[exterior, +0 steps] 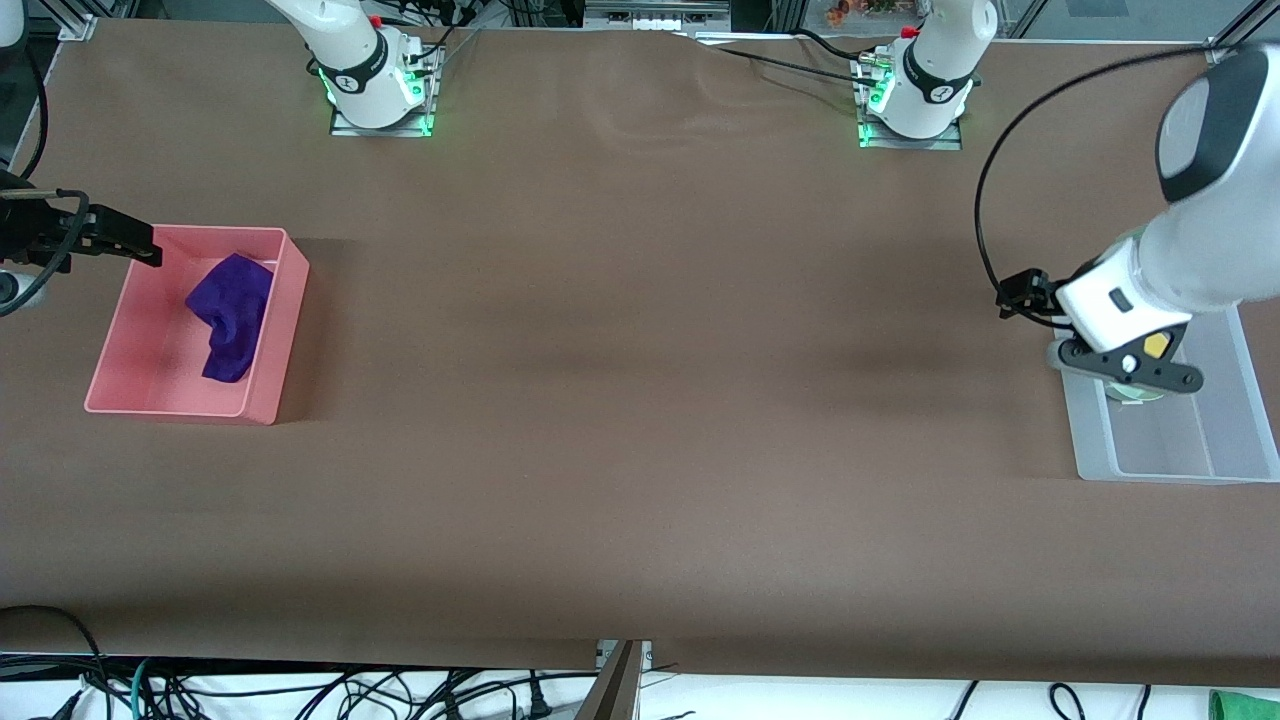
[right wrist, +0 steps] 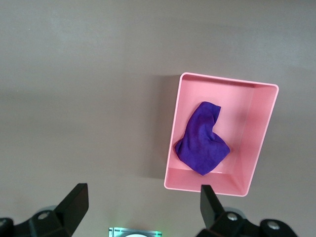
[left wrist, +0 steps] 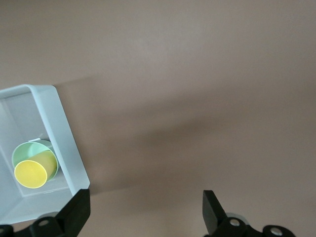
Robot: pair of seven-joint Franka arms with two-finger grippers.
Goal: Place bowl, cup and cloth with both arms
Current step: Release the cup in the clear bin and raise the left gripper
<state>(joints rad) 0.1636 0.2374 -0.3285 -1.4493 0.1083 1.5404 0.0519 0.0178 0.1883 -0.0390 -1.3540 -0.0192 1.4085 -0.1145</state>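
The purple cloth [exterior: 232, 310] lies in a pink bin [exterior: 283, 330] at the right arm's end of the table; the right wrist view shows the cloth [right wrist: 202, 143] and bin [right wrist: 261, 128] too. The yellow cup [left wrist: 32, 173] rests tilted inside the mint-green bowl [left wrist: 27, 150], which stands in a clear bin [left wrist: 59, 128]. In the front view the bowl [exterior: 1137, 393] peeks out under my left gripper [exterior: 1130, 370], which hangs open and empty over the clear bin [exterior: 1230, 440]. My right gripper [exterior: 140, 248] is open and empty in the air above the pink bin's corner. Its fingers [right wrist: 74, 202] and the left gripper's fingers [left wrist: 79, 207] hold nothing.
The brown table [exterior: 640, 400] stretches between the two bins. The arm bases [exterior: 380, 90] stand along the table's edge farthest from the front camera, lit green. Cables [exterior: 300, 690] hang below the near edge.
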